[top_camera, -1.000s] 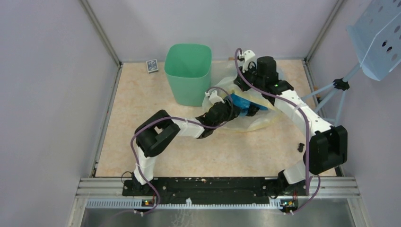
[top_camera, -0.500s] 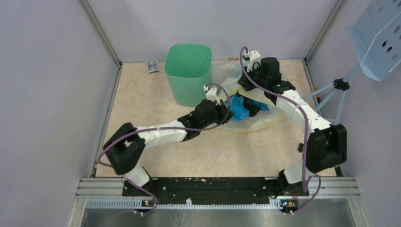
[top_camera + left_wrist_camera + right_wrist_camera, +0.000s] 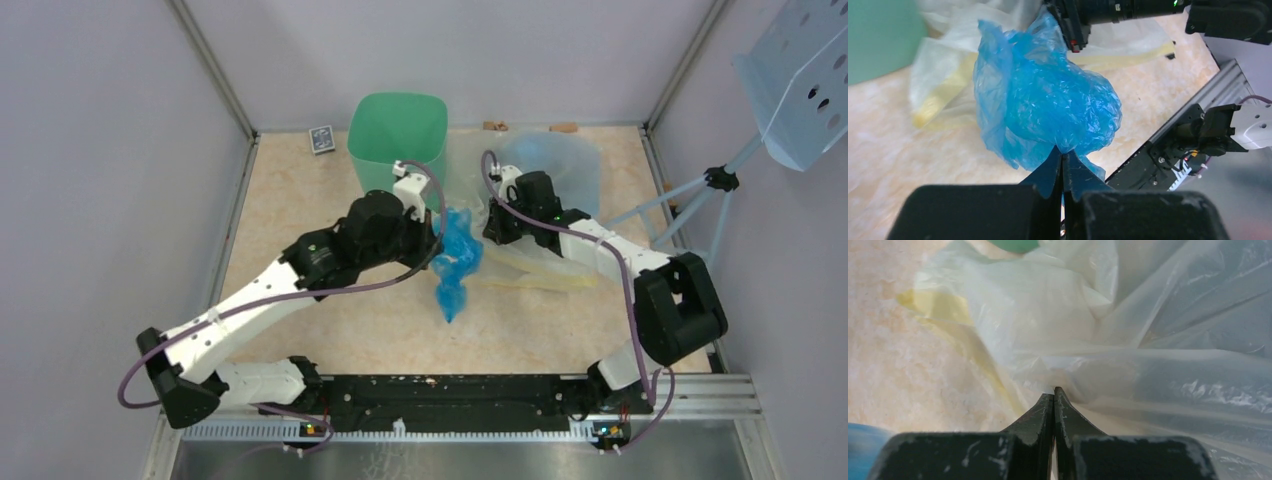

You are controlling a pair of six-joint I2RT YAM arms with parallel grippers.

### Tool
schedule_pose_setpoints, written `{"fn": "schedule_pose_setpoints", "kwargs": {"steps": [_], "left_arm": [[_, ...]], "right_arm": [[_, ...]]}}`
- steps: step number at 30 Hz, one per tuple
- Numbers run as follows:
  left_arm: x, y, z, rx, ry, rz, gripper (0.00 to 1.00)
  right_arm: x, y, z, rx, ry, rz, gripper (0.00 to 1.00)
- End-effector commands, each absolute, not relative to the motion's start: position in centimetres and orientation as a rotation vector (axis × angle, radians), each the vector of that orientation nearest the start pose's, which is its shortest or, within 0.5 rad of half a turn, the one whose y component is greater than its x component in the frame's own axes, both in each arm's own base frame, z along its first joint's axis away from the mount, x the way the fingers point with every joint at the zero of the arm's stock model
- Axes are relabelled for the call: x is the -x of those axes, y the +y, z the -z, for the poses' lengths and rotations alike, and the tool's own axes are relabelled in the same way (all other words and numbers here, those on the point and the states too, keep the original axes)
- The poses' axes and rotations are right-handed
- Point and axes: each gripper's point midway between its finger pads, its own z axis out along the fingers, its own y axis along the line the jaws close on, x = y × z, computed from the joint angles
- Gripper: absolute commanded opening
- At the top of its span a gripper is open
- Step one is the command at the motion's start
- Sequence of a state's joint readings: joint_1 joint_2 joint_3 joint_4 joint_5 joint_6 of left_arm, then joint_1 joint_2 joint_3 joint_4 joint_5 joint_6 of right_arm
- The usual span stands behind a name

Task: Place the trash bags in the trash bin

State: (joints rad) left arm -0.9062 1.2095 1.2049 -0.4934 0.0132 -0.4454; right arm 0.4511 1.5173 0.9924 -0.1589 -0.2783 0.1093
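The green trash bin stands at the back, left of centre. My left gripper is just right of the bin, shut on a crumpled light blue trash bag that hangs above the table; in the left wrist view the bag bunches at my shut fingertips. My right gripper is shut on a pale yellowish trash bag lying on the table, pinched at the tips. A translucent bluish part of the same bag lies behind.
A small dark card box sits left of the bin by the back wall. A perforated blue-grey panel on a stand leans in at the right. Grey walls enclose the table; a metal rail runs along the front.
My left arm has stretched out and lifted the blue bag off the pile toward the bin. My right gripper has swung down, uncovering the bluish part of its bag at the back.
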Motion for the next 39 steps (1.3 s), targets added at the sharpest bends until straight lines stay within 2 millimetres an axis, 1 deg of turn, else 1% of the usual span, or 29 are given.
{"fn": "schedule_pose_setpoints", "kwargs": {"steps": [1, 2, 4, 5, 7, 8, 10, 11, 12, 13, 15, 20, 21, 22, 24, 26, 27, 28, 29, 31, 32, 33, 34, 36, 38, 39], "left_arm": [[-20.9, -24.0, -31.3, -0.384, 2.067, 0.648, 0.00], [-21.0, -23.3, -32.0, -0.361, 2.047, 0.630, 0.00], [-21.6, -21.8, -32.5, -0.320, 2.034, 0.561, 0.00], [-21.9, -21.1, -32.4, -0.304, 2.038, 0.524, 0.00], [-22.3, -20.0, -32.1, -0.270, 2.040, 0.469, 0.00], [-22.5, -19.8, -31.9, -0.260, 2.040, 0.457, 0.00], [-22.7, -19.5, -31.5, -0.243, 2.034, 0.448, 0.00], [-22.8, -19.4, -31.3, -0.237, 2.031, 0.449, 0.00], [-22.9, -19.3, -31.2, -0.232, 2.026, 0.449, 0.00], [-23.0, -19.3, -30.9, -0.232, 2.027, 0.450, 0.00], [-23.2, -19.3, -30.6, -0.237, 2.028, 0.453, 0.00], [-23.9, -19.3, -29.0, -0.248, 2.053, 0.462, 0.00], [-24.0, -19.2, -28.8, -0.249, 2.055, 0.470, 0.00], [-24.2, -19.2, -28.4, -0.251, 2.060, 0.484, 0.00], [-24.5, -19.2, -27.6, -0.255, 2.077, 0.521, 0.00], [-24.7, -19.4, -26.9, -0.265, 2.091, 0.562, 0.00], [-24.7, -19.6, -26.6, -0.276, 2.099, 0.580, 0.00], [-24.6, -19.8, -26.5, -0.288, 2.099, 0.594, 0.00], [-24.7, -19.9, -26.3, -0.296, 2.099, 0.596, 0.00], [-24.3, -20.6, -26.3, -0.328, 2.091, 0.647, 0.00], [-24.2, -20.8, -26.4, -0.334, 2.085, 0.660, 0.00], [-24.2, -21.0, -26.5, -0.340, 2.077, 0.677, 0.00], [-24.1, -21.3, -26.6, -0.349, 2.070, 0.693, 0.00], [-24.0, -21.8, -26.7, -0.358, 2.063, 0.725, 0.00], [-24.0, -22.2, -26.9, -0.364, 2.058, 0.754, 0.00], [-24.0, -22.5, -27.1, -0.365, 2.055, 0.768, 0.00]], "right_arm": [[-36.6, 22.8, -10.6, 0.346, 2.248, -0.607, 0.00], [-36.9, 22.9, -10.0, 0.341, 2.264, -0.601, 0.01], [-38.0, 21.8, -8.5, 0.246, 2.320, -0.521, 0.02], [-38.7, 20.9, -7.4, 0.199, 2.358, -0.480, 0.01], [-39.9, 19.8, -6.6, 0.124, 2.387, -0.503, 0.00], [-40.6, 19.2, -6.3, 0.068, 2.389, -0.535, 0.00], [-42.3, 17.2, -5.8, -0.054, 2.384, -0.561, 0.00], [-43.6, 15.8, -5.9, -0.103, 2.370, -0.546, 0.00], [-44.2, 15.2, -5.4, -0.119, 2.376, -0.522, 0.00], [-45.7, 14.0, -5.8, -0.142, 2.362, -0.483, 0.00], [-48.0, 12.1, -5.7, -0.177, 2.358, -0.415, 0.00], [-52.9, 8.2, -5.3, -0.283, 2.345, -0.346, 0.00], [-53.8, 7.7, -5.6, -0.295, 2.334, -0.337, 0.01], [-54.6, 7.2, -5.9, -0.304, 2.326, -0.321, 0.02], [-56.1, 5.9, -7.3, -0.332, 2.295, -0.247, 0.05], [-57.0, 5.4, -9.7, -0.333, 2.246, -0.233, 0.09], [-57.0, 5.0, -11.1, -0.337, 2.216, -0.215, 0.14], [-56.7, 5.0, -12.4, -0.335, 2.190, -0.215, 0.21], [-56.2, 5.2, -13.6, -0.331, 2.166, -0.221, 0.33], [-54.3, 5.9, -15.5, -0.314, 2.139, -0.227, 0.53], [-53.1, 6.5, -16.3, -0.291, 2.144, -0.243, 0.57], [-51.9, 7.2, -16.9, -0.258, 2.157, -0.257, 0.59], [-50.2, 8.3, -17.0, -0.205, 2.192, -0.293, 0.59], [-47.5, 10.3, -18.0, -0.090, 2.215, -0.334, 0.61], [-44.6, 12.5, -19.0, 0.023, 2.211, -0.374, 0.67], [-43.1, 13.5, -19.4, 0.076, 2.201, -0.392, 0.73]]}}
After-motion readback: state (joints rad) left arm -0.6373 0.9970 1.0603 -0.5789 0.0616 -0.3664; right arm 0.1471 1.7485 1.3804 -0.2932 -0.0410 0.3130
